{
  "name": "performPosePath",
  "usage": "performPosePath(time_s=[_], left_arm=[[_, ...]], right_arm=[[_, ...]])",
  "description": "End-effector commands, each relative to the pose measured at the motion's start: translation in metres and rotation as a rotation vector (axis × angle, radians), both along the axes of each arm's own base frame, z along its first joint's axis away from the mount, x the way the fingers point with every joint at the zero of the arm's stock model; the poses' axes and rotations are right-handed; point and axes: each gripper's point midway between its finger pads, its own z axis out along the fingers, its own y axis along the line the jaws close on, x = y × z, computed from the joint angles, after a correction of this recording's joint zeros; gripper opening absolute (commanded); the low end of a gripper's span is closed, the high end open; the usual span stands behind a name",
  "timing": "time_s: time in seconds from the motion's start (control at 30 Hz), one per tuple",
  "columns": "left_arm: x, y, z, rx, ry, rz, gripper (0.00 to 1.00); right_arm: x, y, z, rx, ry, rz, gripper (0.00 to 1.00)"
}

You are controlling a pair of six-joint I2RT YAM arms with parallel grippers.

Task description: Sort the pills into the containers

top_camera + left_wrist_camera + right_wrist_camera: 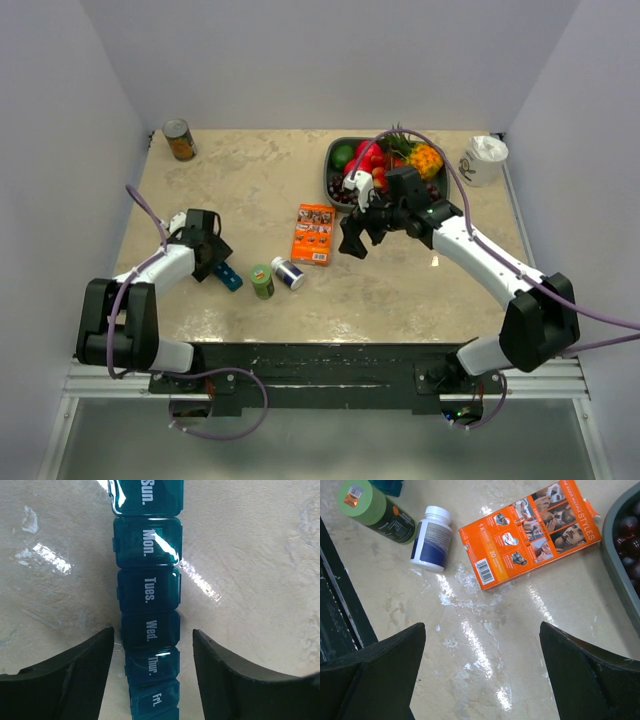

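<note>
Marbled beige desk (pixel 250 170) carries everything. At its far side sits the grey fruit tray (pixel 332 172), with the orange box (pixel 314 233) just in front of it; neither belongs to the sort. Your right jaws hang spread wide over bare desk near that box, holding nothing. The teal containers (pixel 148 592) lie by the left arm, lids apparently shut. Your left jaws straddle the strip at Wed., spread, touching neither side, probably closing to grasp it. The white bottle (pixel 288 273) and green bottle (pixel 262 282) rest just beside it.
</note>
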Motion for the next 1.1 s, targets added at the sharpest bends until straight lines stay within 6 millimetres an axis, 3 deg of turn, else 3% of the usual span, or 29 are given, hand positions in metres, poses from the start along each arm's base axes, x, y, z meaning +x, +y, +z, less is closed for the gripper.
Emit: performPosePath(time_s=[0.0,0.1,0.3,0.43,0.63,0.83,0.97,1.03,1.07], left_arm=[[0.015,0.007,0.006,0.011,-0.045,0.058,0.66],[0.013,0.008,0.001,0.014,-0.029,0.059,0.59],[0.012,0.009,0.006,0.02,-0.044,0.057,0.34],[0.015,0.01,0.026,0.031,-0.095,0.037,0.19],[0.021,0.002,0.077,0.016,-0.212,-0.038,0.1],[0.028,-0.035,0.139,-0.054,-0.361,-0.127,0.07],[0.03,-0.087,0.182,-0.142,-0.445,-0.224,0.06],[0.029,-0.107,0.191,-0.199,-0.458,-0.242,0.06],[0.025,-0.126,0.2,-0.226,-0.473,-0.282,0.06]], right_arm=[[0.001,0.0,0.023,0.085,-0.047,0.002,0.99],[0.003,-0.006,0.028,0.105,-0.055,-0.016,0.99],[0.005,-0.014,0.035,0.135,-0.068,-0.036,0.99],[0.006,-0.02,0.039,0.146,-0.077,-0.049,0.99],[0.008,-0.032,0.047,0.164,-0.108,-0.074,0.99],[0.01,-0.042,0.055,0.181,-0.129,-0.1,0.99],[0.013,-0.051,0.059,0.187,-0.147,-0.126,0.99],[0.014,-0.056,0.06,0.185,-0.156,-0.141,0.99],[0.015,-0.061,0.063,0.186,-0.169,-0.154,0.99]])
